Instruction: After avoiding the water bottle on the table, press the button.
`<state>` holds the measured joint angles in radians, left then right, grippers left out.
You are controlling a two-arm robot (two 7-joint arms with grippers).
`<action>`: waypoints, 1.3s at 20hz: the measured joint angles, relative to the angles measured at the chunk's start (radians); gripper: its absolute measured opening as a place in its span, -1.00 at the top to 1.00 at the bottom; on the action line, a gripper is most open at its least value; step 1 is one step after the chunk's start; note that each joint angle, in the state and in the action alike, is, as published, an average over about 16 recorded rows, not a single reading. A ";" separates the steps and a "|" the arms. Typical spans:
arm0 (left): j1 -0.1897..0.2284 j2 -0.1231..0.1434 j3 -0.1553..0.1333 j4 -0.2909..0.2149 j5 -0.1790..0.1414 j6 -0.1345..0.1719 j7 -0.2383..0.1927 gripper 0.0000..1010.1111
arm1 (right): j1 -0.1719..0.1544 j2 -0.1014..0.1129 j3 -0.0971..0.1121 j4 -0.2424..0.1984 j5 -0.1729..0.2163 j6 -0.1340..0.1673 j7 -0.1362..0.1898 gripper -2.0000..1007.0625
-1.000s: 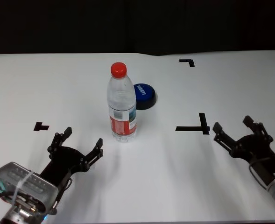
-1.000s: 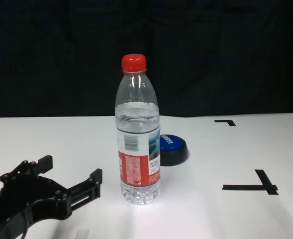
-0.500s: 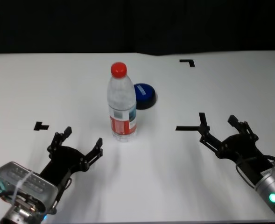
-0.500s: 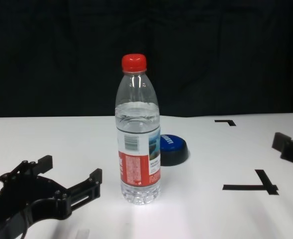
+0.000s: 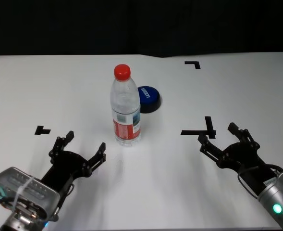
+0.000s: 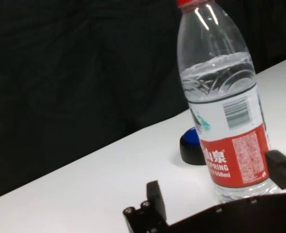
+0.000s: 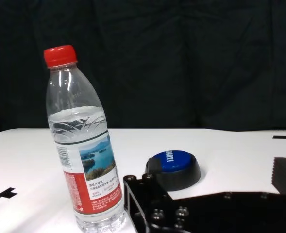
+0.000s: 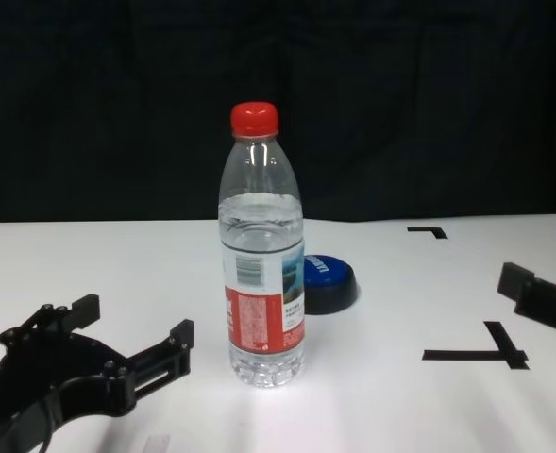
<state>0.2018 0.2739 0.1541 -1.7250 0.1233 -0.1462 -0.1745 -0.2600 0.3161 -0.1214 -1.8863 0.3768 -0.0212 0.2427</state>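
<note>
— Where did we find the button (image 5: 148,98)?
— Ahead and to the left of our right gripper (image 5: 221,138), which hung spread open, holding nothing. The water bottle (image 5: 126,107) stood upright on the table (image 5: 237,86), hiding the button's left edge.
— And our left gripper (image 5: 80,150)?
— Open too, resting low; the bottle stood just ahead to its right. The chest view cut off most of the right gripper.

Left gripper (image 5: 77,151) and right gripper (image 5: 225,135) hover low, jaws spread wide.
</note>
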 joint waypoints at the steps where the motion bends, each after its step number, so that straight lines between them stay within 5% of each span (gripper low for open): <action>1: 0.000 0.000 0.000 0.000 0.000 0.000 0.000 -0.99 | -0.001 0.001 -0.001 0.000 0.000 -0.001 0.000 -0.99; 26: 0.000 0.000 0.000 0.000 0.000 0.000 0.000 -0.99 | -0.004 0.003 -0.005 0.000 -0.001 -0.006 -0.004 -0.99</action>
<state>0.2018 0.2739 0.1541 -1.7250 0.1233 -0.1462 -0.1745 -0.2645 0.3190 -0.1264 -1.8861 0.3757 -0.0272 0.2392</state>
